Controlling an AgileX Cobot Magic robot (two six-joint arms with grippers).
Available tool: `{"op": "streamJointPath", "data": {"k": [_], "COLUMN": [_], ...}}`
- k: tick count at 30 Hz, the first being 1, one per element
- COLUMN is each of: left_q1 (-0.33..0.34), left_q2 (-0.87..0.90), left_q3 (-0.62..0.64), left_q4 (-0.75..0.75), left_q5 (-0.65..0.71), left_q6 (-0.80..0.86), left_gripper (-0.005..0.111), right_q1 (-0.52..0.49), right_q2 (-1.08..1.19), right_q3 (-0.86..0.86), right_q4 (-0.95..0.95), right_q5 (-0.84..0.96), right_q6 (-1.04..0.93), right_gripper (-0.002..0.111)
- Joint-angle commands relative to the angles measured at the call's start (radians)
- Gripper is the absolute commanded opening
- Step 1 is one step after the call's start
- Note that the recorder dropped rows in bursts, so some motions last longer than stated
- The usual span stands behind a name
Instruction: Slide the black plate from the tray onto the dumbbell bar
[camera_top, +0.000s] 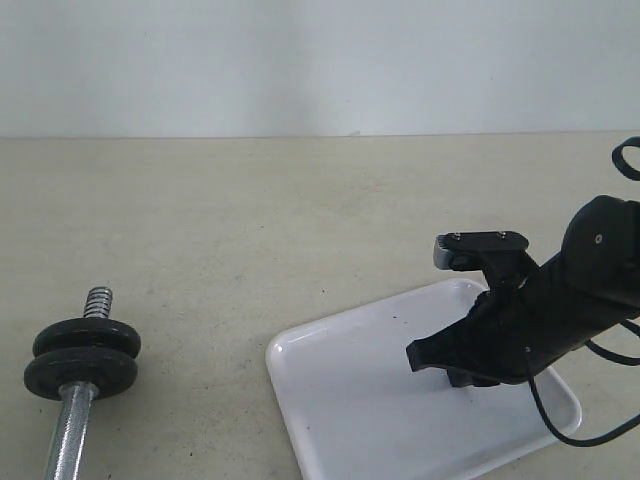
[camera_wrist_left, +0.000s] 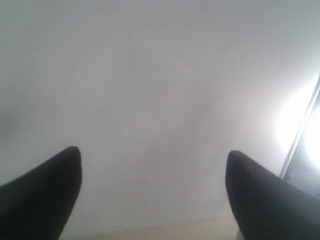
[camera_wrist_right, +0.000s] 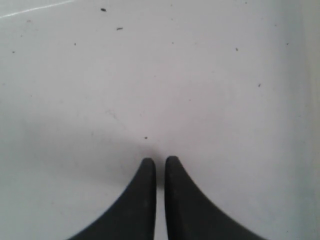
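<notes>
The dumbbell bar (camera_top: 68, 435) lies at the front left, its threaded end pointing away. Two black discs (camera_top: 85, 356) sit on it side by side near that end. The white tray (camera_top: 340, 390) stands at the front right. What shows of it is bare, and no black plate shows on it; my right arm covers its right part. My right gripper (camera_top: 412, 357) hangs low over the tray, shut and empty, its tips (camera_wrist_right: 159, 160) close over the speckled tray floor (camera_wrist_right: 160, 75). My left gripper (camera_wrist_left: 153, 152) is open, with nothing between its fingers, and faces a blank pale surface.
The tan tabletop (camera_top: 250, 220) runs back to a pale wall (camera_top: 300, 60). A black cable (camera_top: 560, 425) from the right arm loops over the tray's right corner. The left arm does not appear in the exterior view.
</notes>
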Motion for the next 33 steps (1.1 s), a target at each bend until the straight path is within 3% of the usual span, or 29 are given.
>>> {"op": "streamJointPath", "data": {"k": [1, 5, 9, 10, 12, 16, 18, 25, 33], "left_q1": [-0.001, -0.001, -0.001, 0.001, 0.008, 0.010, 0.010, 0.010, 0.010], "left_q2": [-0.135, -0.285, -0.412, -0.412, -0.412, -0.412, -0.412, -0.412, -0.412], "left_q3": [-0.021, -0.021, -0.032, -0.045, -0.045, -0.033, -0.033, -0.015, 0.211], "left_q4": [0.025, 0.025, 0.170, 0.215, 0.327, 0.364, 0.395, 0.574, 0.591], "left_q5": [-0.116, -0.269, -0.515, -0.659, -0.769, -0.926, -1.008, -1.032, -0.899], "left_q6": [-0.014, -0.089, -0.334, -0.426, -0.525, -0.525, -0.525, -0.525, -0.525], "left_gripper": [0.073, 0.071, 0.061, 0.054, 0.041, 0.006, 0.004, 0.004, 0.004], "right_q1": [0.000, 0.000, 0.000, 0.008, 0.012, 0.012, 0.012, 0.012, 0.012], "right_q2": [-0.010, -0.010, -0.008, 0.000, 0.022, 0.098, 0.128, 0.135, 0.030], "right_q3": [0.003, 0.003, 0.003, 0.007, 0.027, 0.065, 0.067, 0.067, -0.014], "right_q4": [-0.003, -0.003, 0.020, 0.034, 0.049, 0.052, 0.052, 0.052, 0.052], "right_q5": [0.011, 0.013, 0.043, 0.050, 0.036, -0.023, -0.038, -0.061, -0.009], "right_q6": [-0.007, -0.005, -0.005, -0.003, -0.003, -0.017, -0.017, -0.022, -0.048], "right_gripper": [0.003, 0.003, 0.003, 0.003, 0.003, 0.003, 0.003, 0.003, 0.003]}}
